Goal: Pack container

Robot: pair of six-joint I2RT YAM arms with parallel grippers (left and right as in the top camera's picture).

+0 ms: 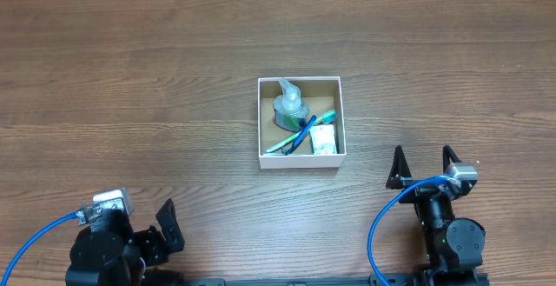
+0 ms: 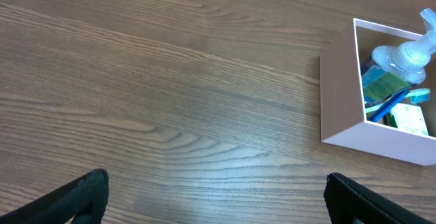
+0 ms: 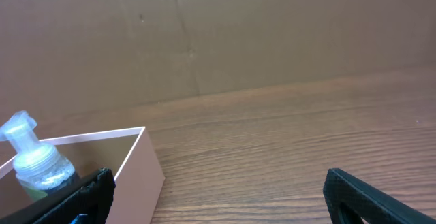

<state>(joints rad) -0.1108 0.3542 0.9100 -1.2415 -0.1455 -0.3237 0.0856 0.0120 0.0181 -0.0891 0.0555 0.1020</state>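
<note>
Wood table (image 1: 130,77) bears white-walled, brown-lined container (image 1: 300,161).

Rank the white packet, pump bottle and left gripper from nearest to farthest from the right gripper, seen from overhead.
From the right gripper:
1. White packet, in the box's near-right corner.
2. Pump bottle, in the box's far-left part.
3. Left gripper, far off to the left.

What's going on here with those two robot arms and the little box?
Nothing is being handled at this moment. The container sits in the middle of the table with a clear pump bottle, a toothbrush and a small white packet inside. The left claw and right claw are both open and empty, near the front edge and apart from the container.
</note>
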